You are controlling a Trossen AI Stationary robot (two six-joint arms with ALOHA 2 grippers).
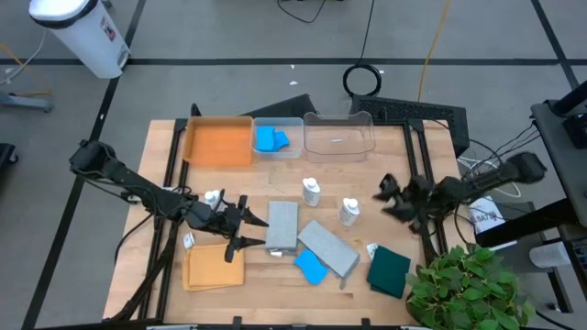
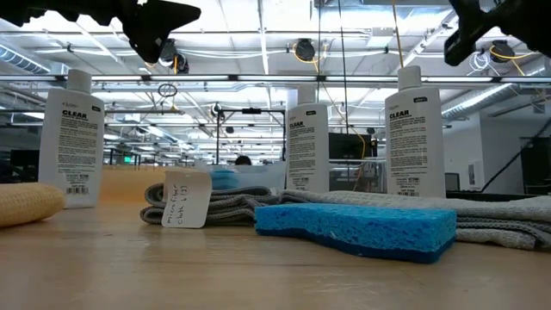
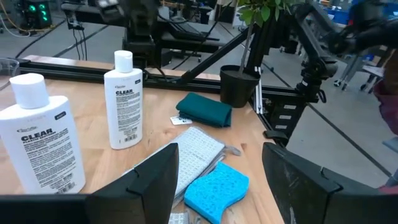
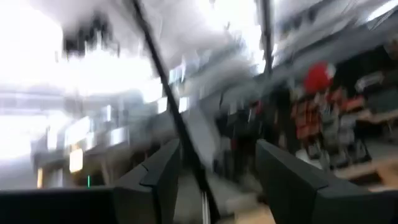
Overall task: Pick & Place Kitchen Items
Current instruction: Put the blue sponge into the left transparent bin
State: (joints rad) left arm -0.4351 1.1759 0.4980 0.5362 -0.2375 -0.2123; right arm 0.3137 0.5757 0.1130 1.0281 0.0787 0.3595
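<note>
My left gripper [image 1: 251, 229] hovers open above the table's left middle, facing a grey folded cloth [image 1: 282, 225]; nothing is between its fingers. My right gripper [image 1: 384, 196] is raised at the right, open and with nothing in it, tilted up toward the room [image 4: 217, 177]. Three white capped bottles [image 1: 311, 191] [image 1: 348, 212] [image 1: 213, 198] stand upright. A second grey cloth [image 1: 327, 246] lies partly over a blue sponge [image 1: 311, 267]. A dark green cloth [image 1: 389, 270] and an orange cloth [image 1: 213, 266] lie flat near the front edge.
At the far edge stand an orange tray [image 1: 218, 142], a clear bin [image 1: 292, 124] with blue sponges [image 1: 270, 138] in it, and a second clear bin [image 1: 339, 137]. A potted plant [image 1: 463, 289] stands at the near right corner. White tags lie beside the cloths.
</note>
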